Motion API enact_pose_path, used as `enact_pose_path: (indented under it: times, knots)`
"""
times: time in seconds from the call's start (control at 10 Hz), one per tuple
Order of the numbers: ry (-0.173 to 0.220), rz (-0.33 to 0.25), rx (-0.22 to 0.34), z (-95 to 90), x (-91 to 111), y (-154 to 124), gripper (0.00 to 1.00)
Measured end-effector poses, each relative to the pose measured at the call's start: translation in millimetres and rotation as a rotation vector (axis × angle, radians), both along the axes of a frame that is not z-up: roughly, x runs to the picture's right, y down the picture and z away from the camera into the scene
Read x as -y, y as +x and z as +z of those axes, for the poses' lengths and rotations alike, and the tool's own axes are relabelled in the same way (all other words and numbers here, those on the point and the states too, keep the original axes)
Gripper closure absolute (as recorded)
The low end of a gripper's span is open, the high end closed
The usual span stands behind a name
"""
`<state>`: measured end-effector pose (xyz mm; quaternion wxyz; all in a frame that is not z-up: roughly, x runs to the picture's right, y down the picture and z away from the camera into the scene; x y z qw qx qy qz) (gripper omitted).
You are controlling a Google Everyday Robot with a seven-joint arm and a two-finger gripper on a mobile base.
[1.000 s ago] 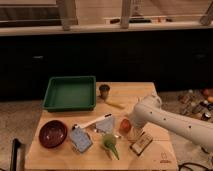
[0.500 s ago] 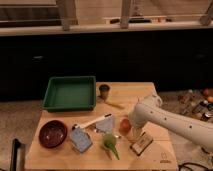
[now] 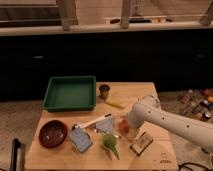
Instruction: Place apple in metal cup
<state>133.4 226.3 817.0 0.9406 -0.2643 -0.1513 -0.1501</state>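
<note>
The apple (image 3: 123, 127), small and red-orange, sits on the wooden table (image 3: 65, 155) right of centre. My gripper (image 3: 128, 128) at the end of the white arm (image 3: 165, 121) is down at the apple, reaching in from the right and covering its right side. The metal cup (image 3: 104, 91), small and dark grey, stands upright at the table's far edge, just right of the green tray, well behind the apple.
A green tray (image 3: 70, 92) at the back left. A dark red bowl (image 3: 52, 133) at the front left. A green pear-shaped object (image 3: 110, 142), a blue-grey packet (image 3: 80, 140), a white utensil (image 3: 92, 122), a yellow stick (image 3: 116, 104) and a small wooden block (image 3: 140, 143) surround the apple.
</note>
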Motion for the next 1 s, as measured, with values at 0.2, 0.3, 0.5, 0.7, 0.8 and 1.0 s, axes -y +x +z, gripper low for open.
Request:
enact_pose_path:
  times: [0.2, 0.3, 0.5, 0.7, 0.8, 1.0]
  knots:
    - [0.006, -0.014, 0.002, 0.0, -0.2, -2.6, 0.63]
    - [0.01, -0.019, -0.001, -0.3, 0.5, -1.3, 0.72]
    - [0.015, -0.021, -0.003, -1.2, 2.6, 0.5, 0.92]
    - [0.02, -0.021, -0.006, -3.2, 5.9, 4.1, 1.0]
    - [0.023, -0.018, -0.007, -4.3, 7.7, 5.7, 1.0]
    - [0.031, -0.013, -0.008, -7.4, 12.8, 9.4, 1.0]
